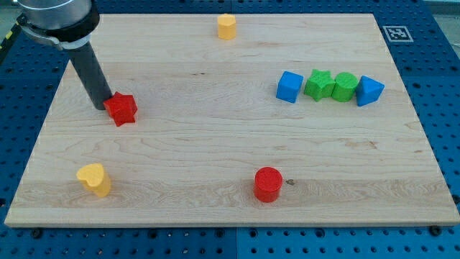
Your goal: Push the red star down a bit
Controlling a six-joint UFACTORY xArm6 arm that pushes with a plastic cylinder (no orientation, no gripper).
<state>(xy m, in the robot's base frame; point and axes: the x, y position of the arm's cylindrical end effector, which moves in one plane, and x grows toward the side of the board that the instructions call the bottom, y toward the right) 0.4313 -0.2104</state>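
The red star [121, 108] lies on the wooden board [215, 144] at the view's left, in the upper half. My tip [103, 106] stands right at the star's left edge, touching or nearly touching it. The dark rod rises from there up and to the left toward the arm at the view's top left corner.
A yellow heart-shaped block [95, 179] lies at the lower left. A red cylinder [268, 184] lies at the bottom middle. A yellow block [227, 26] sits at the top middle. At the right stand a blue cube [289, 86], a green star [319, 84], a green cylinder [344, 86] and a blue triangle block [369, 91] in a row.
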